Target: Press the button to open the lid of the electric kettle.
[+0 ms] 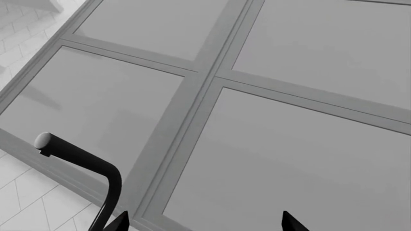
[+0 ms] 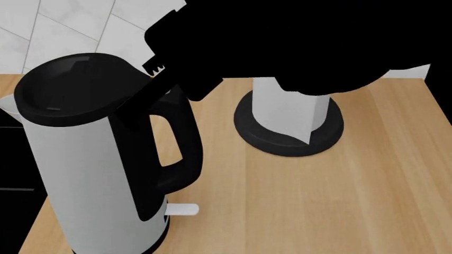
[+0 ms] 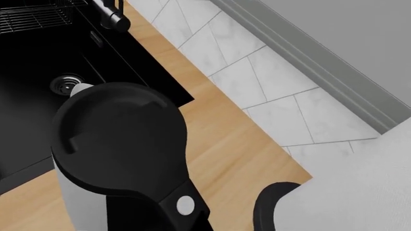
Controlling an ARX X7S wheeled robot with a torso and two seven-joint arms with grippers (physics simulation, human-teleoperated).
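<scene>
The electric kettle [image 2: 84,174], pale grey with a black loop handle [image 2: 180,153], stands at the counter's left front. Its black lid [image 2: 74,84] lies shut; the right wrist view shows it from above [image 3: 119,139]. The small round white button [image 3: 185,205] sits in the black handle top right behind the lid. In the head view my right arm's black gripper [image 2: 161,62] hangs just over the handle top and hides the button; I cannot make out how its jaws stand. My left gripper [image 1: 207,222] is open and empty, facing grey framed panels [image 1: 270,159].
A white paper roll [image 2: 282,100] on a round black stand [image 2: 255,135] stands right of the kettle. A white switch tab [image 2: 182,209] sticks out at the kettle's base. A black sink [image 3: 38,62] with a tap [image 3: 112,17] lies beyond the kettle. A black white-tipped bar [image 1: 77,154] is near my left gripper.
</scene>
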